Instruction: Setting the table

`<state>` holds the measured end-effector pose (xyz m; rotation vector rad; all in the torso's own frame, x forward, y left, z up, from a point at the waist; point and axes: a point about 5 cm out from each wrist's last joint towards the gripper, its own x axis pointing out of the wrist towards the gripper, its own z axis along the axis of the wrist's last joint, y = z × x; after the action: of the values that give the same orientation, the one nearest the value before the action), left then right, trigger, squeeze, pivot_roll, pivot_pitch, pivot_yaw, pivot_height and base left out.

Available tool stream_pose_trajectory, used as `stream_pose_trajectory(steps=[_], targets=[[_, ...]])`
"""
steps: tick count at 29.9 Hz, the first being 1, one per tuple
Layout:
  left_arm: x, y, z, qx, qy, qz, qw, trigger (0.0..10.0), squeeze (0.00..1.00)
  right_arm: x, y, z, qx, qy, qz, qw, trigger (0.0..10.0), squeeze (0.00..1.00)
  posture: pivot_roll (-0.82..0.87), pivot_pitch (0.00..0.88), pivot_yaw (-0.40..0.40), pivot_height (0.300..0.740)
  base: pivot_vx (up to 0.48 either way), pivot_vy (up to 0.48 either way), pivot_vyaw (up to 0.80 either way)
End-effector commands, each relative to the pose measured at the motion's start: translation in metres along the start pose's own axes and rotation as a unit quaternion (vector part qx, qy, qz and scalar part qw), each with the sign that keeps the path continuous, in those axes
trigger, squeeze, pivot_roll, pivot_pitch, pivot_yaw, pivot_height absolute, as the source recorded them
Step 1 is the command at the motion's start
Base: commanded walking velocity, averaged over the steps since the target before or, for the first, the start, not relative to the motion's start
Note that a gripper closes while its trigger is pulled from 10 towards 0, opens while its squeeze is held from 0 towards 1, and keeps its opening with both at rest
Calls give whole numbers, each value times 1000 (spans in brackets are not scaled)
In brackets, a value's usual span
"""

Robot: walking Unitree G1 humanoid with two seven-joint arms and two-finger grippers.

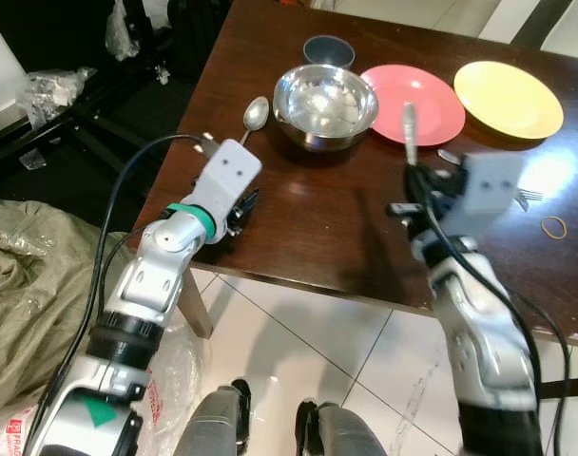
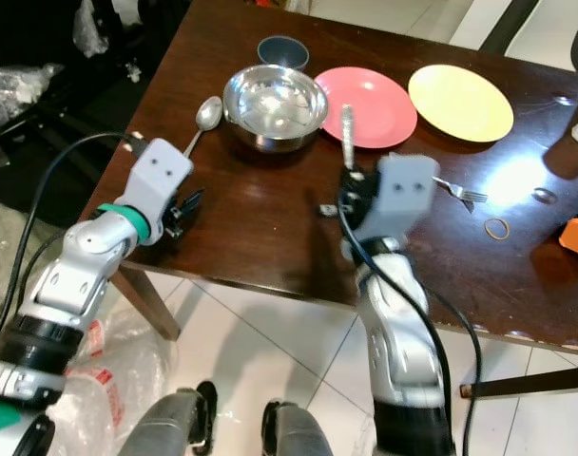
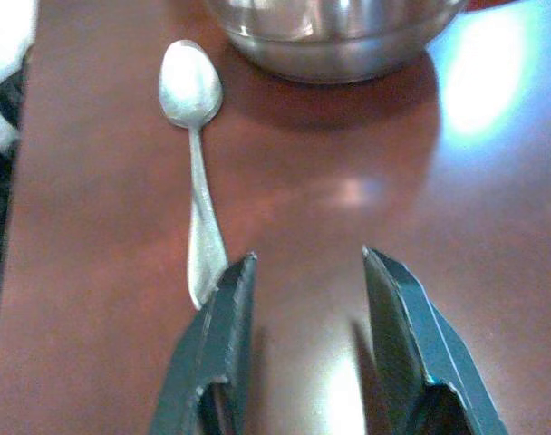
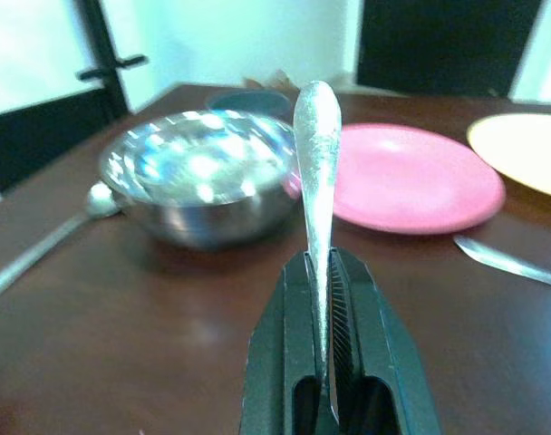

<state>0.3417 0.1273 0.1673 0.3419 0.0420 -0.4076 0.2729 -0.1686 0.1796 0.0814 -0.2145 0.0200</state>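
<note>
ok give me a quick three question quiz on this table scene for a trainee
1. True or false: the right gripper is shut on a metal utensil handle.
2. Which dish sits between the steel bowl and the yellow plate?
A. blue cup
B. pink plate
C. rubber band
3. Fill in: the left gripper is open, near the handle end of the ____, which lies on the table.

Key:
1. True
2. B, the pink plate
3. spoon
</note>
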Motion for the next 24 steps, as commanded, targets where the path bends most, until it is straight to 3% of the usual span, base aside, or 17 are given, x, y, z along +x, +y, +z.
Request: stream_pose_trajectory(steps=[1,6,15,24], targets=[[-3,-2,-2,-17,-9,1,1000,10000,0,-5,-4,6,-2,-19,-14,1000,10000,0,50,62,24,740,0,0,0],[-9,-2,-7,-43,-34,17,998,10000,0,-18,-13,5,5,-20,-44,999,10000,0,30,32,41,740,0,0,0],[0,-3,4,-44,-56,34,997,10000,0,-11,-22,7,-2,-25,-62,998,10000,0,39,25,32,740,0,0,0],[4,-1,14,-53,-75,40,995,10000,0,-7,-18,8,11,-29,-70,997,10000,0,53,35,44,740,0,0,0]])
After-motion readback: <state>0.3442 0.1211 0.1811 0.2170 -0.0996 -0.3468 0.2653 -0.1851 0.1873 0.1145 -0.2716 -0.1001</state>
